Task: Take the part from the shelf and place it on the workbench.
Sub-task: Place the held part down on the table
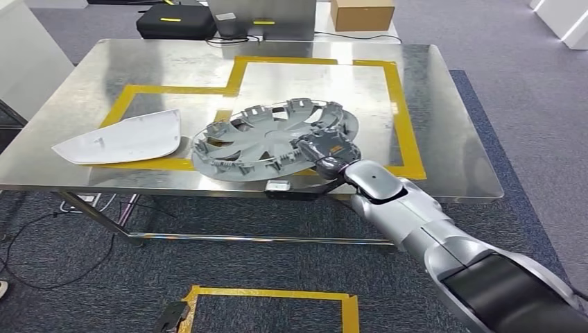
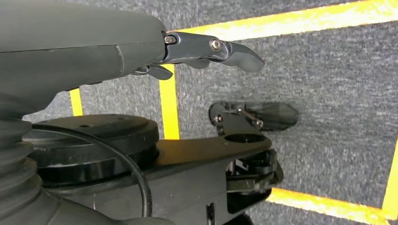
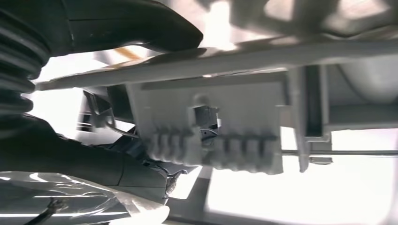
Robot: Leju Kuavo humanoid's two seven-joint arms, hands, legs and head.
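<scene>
A grey wheel cover (image 1: 256, 142) lies inner side up on the steel workbench (image 1: 444, 139), near its front edge and across the yellow tape outline. My right hand (image 1: 326, 149) grips its near right rim, thumb underneath. In the right wrist view the ribbed clips of the wheel cover (image 3: 234, 126) sit close in front of the hand, with the thumb (image 3: 141, 23) under the rim. My left hand (image 2: 206, 49) hangs over the carpet, fingers extended and holding nothing.
A white curved panel (image 1: 125, 139) lies on the bench to the left of the wheel cover. Behind the bench stand a black case (image 1: 173, 22) and a cardboard box (image 1: 362, 12). A yellow tape square (image 1: 277, 295) marks the floor in front.
</scene>
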